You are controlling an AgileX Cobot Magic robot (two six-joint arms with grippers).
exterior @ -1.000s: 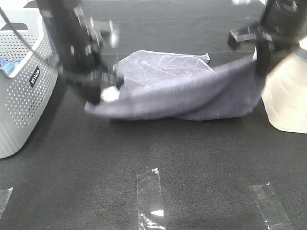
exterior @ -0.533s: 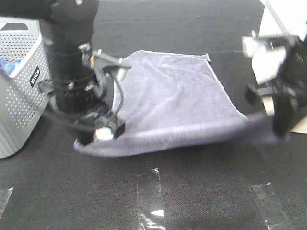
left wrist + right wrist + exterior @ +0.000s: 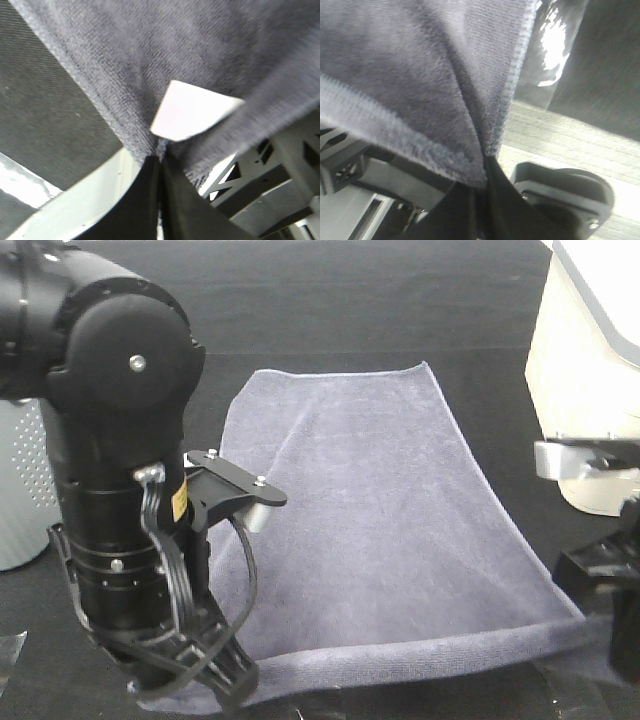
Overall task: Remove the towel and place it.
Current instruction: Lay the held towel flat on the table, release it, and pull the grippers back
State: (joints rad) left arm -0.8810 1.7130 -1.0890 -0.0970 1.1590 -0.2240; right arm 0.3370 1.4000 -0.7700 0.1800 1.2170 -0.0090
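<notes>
**Exterior high:** greyish-lavender rectangular terry towel (image 3: 370, 520), bunched a second ago, now stretched out over the black worktop (image 3: 350, 300) between left pincer (image 3: 205, 692) and right pincer (image 3: 618, 640).
**Left wrist:** left pincer (image 3: 160, 167) pinching one corner.
**Right wrist:** right pincer (image 3: 482, 167) pinching the other corner; release probably follows.

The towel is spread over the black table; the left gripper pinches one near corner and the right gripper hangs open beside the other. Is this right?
Not quite. The right gripper is shut on the other corner of the towel, as the right wrist view shows. The rest holds: the left gripper pinches its corner, and the towel is spread over the table.
</notes>
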